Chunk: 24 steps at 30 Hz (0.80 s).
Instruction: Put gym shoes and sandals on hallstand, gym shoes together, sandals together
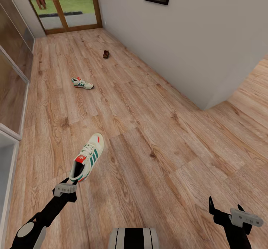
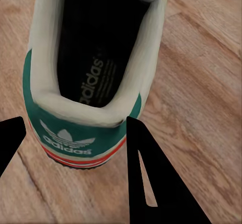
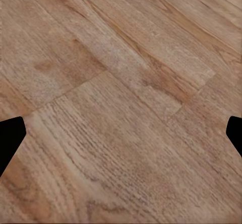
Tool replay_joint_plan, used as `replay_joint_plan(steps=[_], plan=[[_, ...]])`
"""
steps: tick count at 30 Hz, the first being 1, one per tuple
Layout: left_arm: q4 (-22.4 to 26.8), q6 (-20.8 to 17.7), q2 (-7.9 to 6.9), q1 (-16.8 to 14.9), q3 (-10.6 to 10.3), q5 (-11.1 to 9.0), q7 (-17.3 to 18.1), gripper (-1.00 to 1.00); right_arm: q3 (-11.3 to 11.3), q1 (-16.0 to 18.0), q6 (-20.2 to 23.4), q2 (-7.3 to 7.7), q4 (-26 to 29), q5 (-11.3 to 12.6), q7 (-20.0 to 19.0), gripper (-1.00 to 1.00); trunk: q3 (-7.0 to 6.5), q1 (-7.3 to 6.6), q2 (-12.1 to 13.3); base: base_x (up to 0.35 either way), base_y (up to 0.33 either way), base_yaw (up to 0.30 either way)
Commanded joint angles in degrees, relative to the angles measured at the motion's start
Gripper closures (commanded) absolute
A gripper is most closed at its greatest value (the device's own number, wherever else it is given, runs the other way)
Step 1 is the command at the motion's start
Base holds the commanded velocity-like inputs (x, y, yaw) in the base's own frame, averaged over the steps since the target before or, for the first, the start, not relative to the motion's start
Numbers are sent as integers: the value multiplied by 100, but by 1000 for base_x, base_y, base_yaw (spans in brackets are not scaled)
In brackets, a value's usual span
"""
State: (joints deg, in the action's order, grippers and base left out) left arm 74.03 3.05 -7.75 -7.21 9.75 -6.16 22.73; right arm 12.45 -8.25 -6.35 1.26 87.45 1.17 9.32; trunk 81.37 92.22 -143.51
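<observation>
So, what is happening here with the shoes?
The robot's left gripper is at the heel of one gym shoe, fingers on either side, open. The second gym shoe and a dark sandal lie further down the corridor floor. The right gripper hangs open over bare planks.

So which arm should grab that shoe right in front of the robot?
The left. Its gripper is right at the heel of the near gym shoe, with the open fingers either side of the heel in the left wrist view. The right gripper hangs over bare floor, far from any shoe.
</observation>
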Motion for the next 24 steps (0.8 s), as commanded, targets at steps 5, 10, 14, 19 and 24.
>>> replay_joint_plan(steps=[5,10,14,19,24], plan=[[-74,212,15,5,0,-45,16,100,-102,-1,-15,-25,-13,14,27,-100,2,-1,-1,0,0,0],[-171,364,23,7,0,-44,13,100,-213,-1,-15,-48,-21,10,33,-100,2,-1,-1,0,0,0],[-213,417,25,8,0,-44,13,100,-249,-1,-15,-56,-27,8,39,-100,2,-1,-1,0,0,0],[-235,446,26,9,-3,-43,12,100,-272,-1,-15,-61,-31,10,44,-100,-5,-1,-1,0,0,0],[-248,465,27,9,-6,-43,12,100,-286,-1,-17,-63,-34,12,49,-100,-32,-1,-1,0,0,0]])
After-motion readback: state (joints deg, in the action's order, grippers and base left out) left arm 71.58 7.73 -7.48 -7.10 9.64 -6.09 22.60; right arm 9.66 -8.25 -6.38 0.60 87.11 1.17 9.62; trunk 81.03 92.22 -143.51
